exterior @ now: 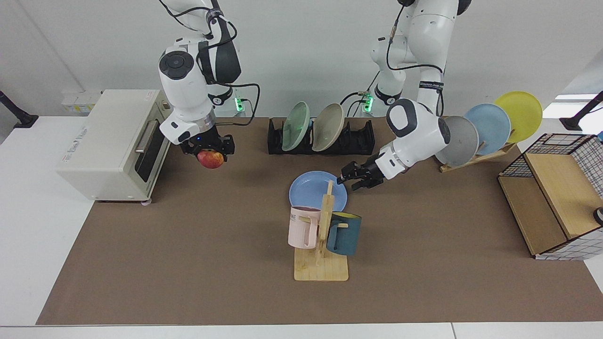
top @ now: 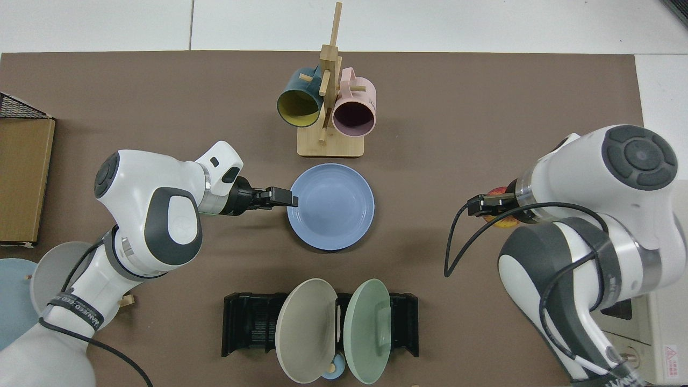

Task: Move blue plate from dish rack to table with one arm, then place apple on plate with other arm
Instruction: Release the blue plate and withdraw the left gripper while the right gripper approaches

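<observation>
The blue plate [exterior: 313,189] [top: 330,207] lies flat on the brown table [exterior: 188,263], just behind the mug tree. My left gripper [exterior: 349,181] [top: 293,200] sits low at the plate's rim on the side toward its arm, open, with its fingers spread apart from the rim. My right gripper [exterior: 209,153] hangs above the table near the toaster oven, shut on the red apple [exterior: 210,159]. In the top view the apple [top: 497,217] is mostly hidden under that arm. The black dish rack [exterior: 359,139] [top: 252,322] stands at the back with a green and a beige plate in it.
A wooden mug tree [exterior: 322,235] with a pink and a teal mug stands in front of the plate. A white toaster oven [exterior: 108,146] is beside the right arm. A slanted wooden stand [exterior: 490,125] holds grey, pale blue and yellow plates. A wire-and-wood shelf [exterior: 556,197] stands beyond.
</observation>
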`<state>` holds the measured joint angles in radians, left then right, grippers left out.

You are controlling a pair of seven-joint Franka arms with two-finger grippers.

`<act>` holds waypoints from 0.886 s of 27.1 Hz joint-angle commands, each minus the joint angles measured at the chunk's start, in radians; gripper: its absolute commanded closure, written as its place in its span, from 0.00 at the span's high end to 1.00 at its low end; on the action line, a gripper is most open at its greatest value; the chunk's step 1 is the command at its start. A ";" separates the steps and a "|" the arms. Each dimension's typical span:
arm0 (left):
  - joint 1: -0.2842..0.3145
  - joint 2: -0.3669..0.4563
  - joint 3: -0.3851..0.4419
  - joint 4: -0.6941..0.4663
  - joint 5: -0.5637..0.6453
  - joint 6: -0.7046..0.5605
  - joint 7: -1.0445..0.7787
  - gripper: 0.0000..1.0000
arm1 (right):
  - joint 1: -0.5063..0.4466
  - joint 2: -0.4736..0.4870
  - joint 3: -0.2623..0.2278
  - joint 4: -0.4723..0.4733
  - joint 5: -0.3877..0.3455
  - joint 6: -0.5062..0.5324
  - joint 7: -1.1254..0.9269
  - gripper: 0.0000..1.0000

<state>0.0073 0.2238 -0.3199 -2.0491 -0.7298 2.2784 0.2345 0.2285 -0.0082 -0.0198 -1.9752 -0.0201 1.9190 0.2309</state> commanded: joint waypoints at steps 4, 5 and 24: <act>0.003 -0.115 0.044 0.082 0.337 -0.186 -0.184 0.83 | 0.054 -0.013 0.000 -0.002 0.005 -0.009 0.091 0.00; 0.003 -0.122 0.053 0.104 0.377 -0.221 -0.191 0.85 | 0.061 -0.012 0.001 -0.002 0.008 -0.008 0.094 0.00; -0.026 -0.238 0.154 0.404 0.704 -0.730 -0.195 1.00 | 0.304 0.210 0.003 0.105 0.058 0.170 0.432 0.00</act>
<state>0.0085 -0.0119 -0.2060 -1.7135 -0.0757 1.6323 0.0518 0.4855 0.0882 -0.0138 -1.9710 0.0165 2.0639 0.5642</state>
